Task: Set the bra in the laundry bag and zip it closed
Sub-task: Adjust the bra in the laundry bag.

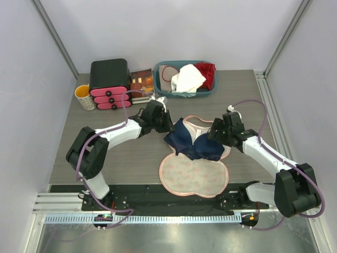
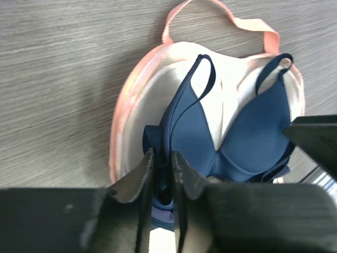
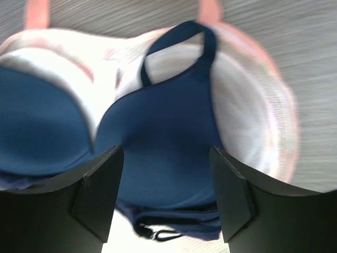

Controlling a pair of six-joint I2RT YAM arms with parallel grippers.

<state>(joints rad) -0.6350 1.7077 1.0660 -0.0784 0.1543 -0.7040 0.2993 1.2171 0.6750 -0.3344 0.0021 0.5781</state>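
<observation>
The navy bra (image 1: 195,143) lies cups up across the far half of the open pink floral laundry bag (image 1: 194,176), whose near half lies flat on the table. My left gripper (image 1: 167,126) is shut on the bra's left edge. In the left wrist view the fingers (image 2: 184,176) pinch dark navy fabric, with the bra (image 2: 247,142) and the bag's rim (image 2: 124,105) beyond. My right gripper (image 1: 217,134) is open over the bra's right cup. In the right wrist view the cup (image 3: 158,132) fills the gap between the gripper's (image 3: 166,182) spread jaws, over the bag's white mesh lining (image 3: 253,116).
A teal basket (image 1: 211,93) at the back holds a white cloth (image 1: 188,79) and a red garment (image 1: 206,74). A black box with pink drawers (image 1: 109,83), a yellow cup (image 1: 84,96) and a small brown box (image 1: 142,81) stand at the back left.
</observation>
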